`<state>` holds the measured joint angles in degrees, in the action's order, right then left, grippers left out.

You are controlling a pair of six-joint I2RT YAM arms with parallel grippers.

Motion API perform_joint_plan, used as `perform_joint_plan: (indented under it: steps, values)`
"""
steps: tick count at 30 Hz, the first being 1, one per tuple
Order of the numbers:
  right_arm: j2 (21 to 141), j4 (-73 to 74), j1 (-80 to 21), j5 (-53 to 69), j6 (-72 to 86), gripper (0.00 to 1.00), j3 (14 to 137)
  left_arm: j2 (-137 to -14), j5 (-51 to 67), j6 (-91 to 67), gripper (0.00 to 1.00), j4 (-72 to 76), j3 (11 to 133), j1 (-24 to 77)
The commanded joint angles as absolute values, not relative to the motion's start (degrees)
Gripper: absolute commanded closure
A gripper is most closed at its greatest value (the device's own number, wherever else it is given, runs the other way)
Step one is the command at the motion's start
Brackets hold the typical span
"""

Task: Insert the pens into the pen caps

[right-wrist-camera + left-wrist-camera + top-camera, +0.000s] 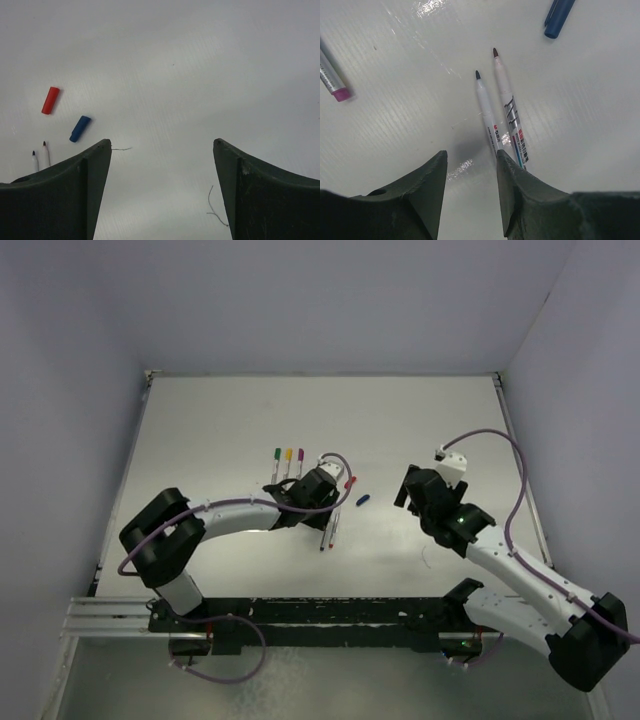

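Two uncapped grey-white pens (487, 112) (507, 107) lie side by side on the table, one with a dark tip and one with a reddish tip; they also show in the top view (328, 530). My left gripper (470, 157) is open and empty, low over the table, its right finger at the near ends of these pens. A blue cap (559, 17) lies beyond them. In the top view the left gripper (322, 490) is beside a red cap (349, 482) and the blue cap (363, 499). My right gripper (160, 145) is open and empty, right of the red cap (50, 100) and the blue cap (80, 128).
Three capped pens, green (277, 465), yellow (288, 465) and purple (299, 465), lie in a row behind the left gripper. The purple pen's rear end shows in the left wrist view (332, 80). White walls close in the table on three sides.
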<state>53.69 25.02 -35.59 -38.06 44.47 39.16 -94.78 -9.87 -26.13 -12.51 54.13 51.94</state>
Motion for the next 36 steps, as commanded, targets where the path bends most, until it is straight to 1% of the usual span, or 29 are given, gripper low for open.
perform_joint_plan:
  steps: [1, 11, 20, 24, 27, 36]
  values:
    - [54.4, 25.3, -35.4, -40.0, 46.0, 0.16, 38.9, -96.1, -10.9, -27.2, 0.53, -11.0, 57.3, 52.6]
    - [56.0, 23.7, -35.4, -38.7, 46.0, 0.18, 39.1, -98.9, -11.6, -27.1, 0.52, -13.0, 59.4, 53.4]
    - [55.7, 23.4, -35.4, -37.9, 46.2, 0.19, 39.2, -103.3, -12.8, -27.9, 0.53, -23.1, 63.2, 53.4]
    - [55.3, 23.3, -35.4, -37.4, 46.4, 0.19, 39.4, -103.7, -11.6, -27.8, 0.55, -26.1, 63.8, 53.6]
    - [55.0, 23.6, -35.4, -37.1, 46.4, 0.19, 39.8, -103.7, -11.1, -27.9, 0.60, -27.7, 63.6, 53.5]
    - [54.1, 25.7, -35.3, -36.8, 46.6, 0.20, 41.6, -102.0, -9.2, -29.0, 0.61, -31.5, 61.9, 53.6]
